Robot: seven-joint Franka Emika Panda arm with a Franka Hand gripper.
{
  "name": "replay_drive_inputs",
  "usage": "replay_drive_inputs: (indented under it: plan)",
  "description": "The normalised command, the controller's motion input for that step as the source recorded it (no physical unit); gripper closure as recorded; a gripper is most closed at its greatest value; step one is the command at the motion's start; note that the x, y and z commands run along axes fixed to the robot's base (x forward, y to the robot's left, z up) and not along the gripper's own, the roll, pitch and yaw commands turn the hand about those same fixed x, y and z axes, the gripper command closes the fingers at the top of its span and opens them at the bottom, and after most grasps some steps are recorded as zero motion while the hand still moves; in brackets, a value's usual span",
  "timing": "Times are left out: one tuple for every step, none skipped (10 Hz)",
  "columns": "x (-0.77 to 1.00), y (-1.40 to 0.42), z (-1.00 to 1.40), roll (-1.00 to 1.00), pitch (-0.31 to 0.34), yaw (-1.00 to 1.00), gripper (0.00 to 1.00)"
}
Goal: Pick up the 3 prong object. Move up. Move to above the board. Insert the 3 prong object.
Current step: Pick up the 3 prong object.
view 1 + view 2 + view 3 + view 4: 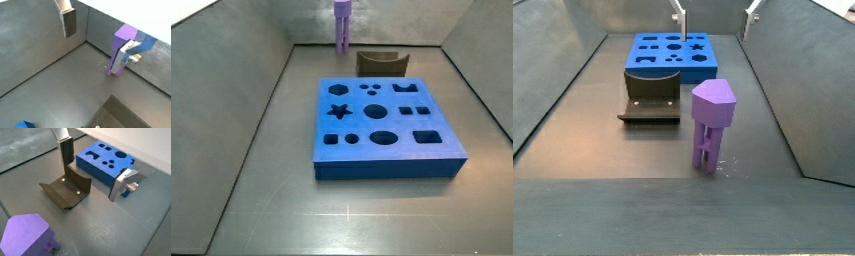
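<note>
The 3 prong object (711,125) is a light-purple piece standing upright on the grey floor, apart from the other things; it shows in both wrist views (121,47) (27,235) and at the far end in a side view (342,25). The board (385,125) is a blue slab with dark cut-outs, lying flat (671,55) (100,163). My gripper (91,180) hangs open above the floor near the board's edge, with nothing between its fingers (69,22). Only its fingertips (681,22) show in a side view. The gripper is not touching the purple piece.
The dark fixture (67,190) stands on the floor between the board and the purple piece (651,108) (378,63). Grey walls (251,80) enclose the floor on all sides.
</note>
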Motion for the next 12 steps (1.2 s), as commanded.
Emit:
replay_drive_inputs:
  plan:
    - [0.0, -0.05, 0.0, 0.02, 0.0, 0.0, 0.0]
    - [0.07, 0.08, -0.14, 0.0, 0.01, 0.07, 0.0]
    - [0.1, 0.37, -0.28, -0.1, 0.0, 0.07, 0.0]
    - [0.15, 0.41, -0.22, -0.13, 0.0, 0.08, 0.0]
    - [0.16, 0.39, -0.14, -0.18, 0.0, 0.0, 0.0]
    - [0.09, 0.35, -0.01, -0.22, -0.034, 0.0, 0.0]
    - [0.19, 0.38, 0.0, -0.25, -0.031, 0.0, 0.0]
    - [0.22, 0.4, 0.0, -0.27, -0.021, 0.03, 0.0]
    - [0.28, 0.35, 0.0, -0.28, -0.049, 0.1, 0.0]
    - [0.26, 0.35, 0.0, -0.31, -0.076, 0.08, 0.0]
    - [0.23, 0.38, 0.0, -0.27, -0.059, 0.1, 0.0]
    - [0.16, 0.41, -0.03, -0.19, -0.023, 0.15, 0.0]
